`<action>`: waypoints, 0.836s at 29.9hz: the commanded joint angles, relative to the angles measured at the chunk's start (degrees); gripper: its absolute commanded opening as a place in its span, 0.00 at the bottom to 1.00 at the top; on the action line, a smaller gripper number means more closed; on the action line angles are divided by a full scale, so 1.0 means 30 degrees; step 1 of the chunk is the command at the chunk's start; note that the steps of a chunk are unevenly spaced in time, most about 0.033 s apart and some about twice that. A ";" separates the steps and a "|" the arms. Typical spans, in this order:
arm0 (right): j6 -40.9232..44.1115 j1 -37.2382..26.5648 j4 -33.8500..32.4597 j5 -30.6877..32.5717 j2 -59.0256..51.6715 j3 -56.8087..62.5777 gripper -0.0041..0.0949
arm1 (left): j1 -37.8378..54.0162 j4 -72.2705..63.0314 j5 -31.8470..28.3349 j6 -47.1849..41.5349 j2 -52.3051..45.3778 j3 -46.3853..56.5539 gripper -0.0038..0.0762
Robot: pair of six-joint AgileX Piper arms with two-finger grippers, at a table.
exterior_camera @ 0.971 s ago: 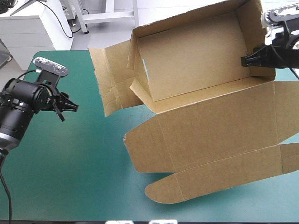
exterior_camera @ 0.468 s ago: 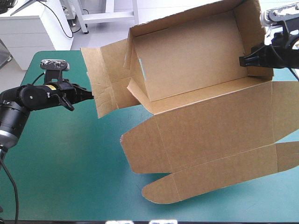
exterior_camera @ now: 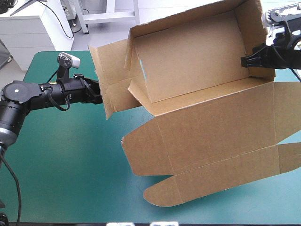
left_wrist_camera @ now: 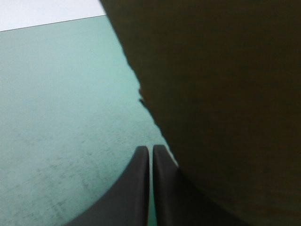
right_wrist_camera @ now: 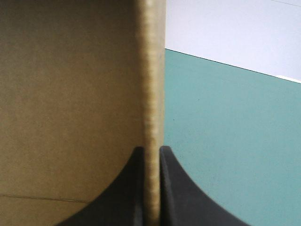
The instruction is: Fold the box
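The brown box (exterior_camera: 197, 52) stands tilted up as an open tray at the table's far right, its walls raised. Its lid (exterior_camera: 216, 127) and tuck flap (exterior_camera: 211, 181) lie flat toward the front. My right gripper (exterior_camera: 247, 61) is shut on the tray's right wall; in the right wrist view the board's edge (right_wrist_camera: 153, 94) runs between my right gripper's (right_wrist_camera: 151, 150) fingers. My left gripper (exterior_camera: 99, 94) is shut with nothing in it, its tip against the loose left end flap (exterior_camera: 113, 75). In the left wrist view that flap (left_wrist_camera: 225, 103) looms beside my left gripper (left_wrist_camera: 151, 149).
Bare teal-green cover (exterior_camera: 61, 165) stretches across the front left of the table. A white cabinet (exterior_camera: 33, 28) stands beyond the far left corner. The lid's right end runs past the high view's right edge.
My left arm has swung right across the table and stretched out until its tip meets the left end flap. The flap has shifted slightly. The right gripper has kept its hold.
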 commanded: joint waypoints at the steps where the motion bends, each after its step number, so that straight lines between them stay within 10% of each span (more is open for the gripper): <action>1: 0.0080 -0.0125 0.0038 -0.0139 -0.0632 -0.0456 0.02 | -0.0010 -0.3269 0.1421 0.1506 -0.0451 -0.0481 0.06; 19: 0.0239 -0.0125 0.1707 -0.0876 0.0278 0.1049 0.02 | -0.0045 -0.9726 0.3384 0.2959 -0.0408 -0.0520 0.06; 25: 0.0239 -0.0125 0.2691 -0.1496 0.0278 0.1049 0.02 | -0.0045 -0.9649 0.4457 0.2763 -0.0408 -0.0558 0.30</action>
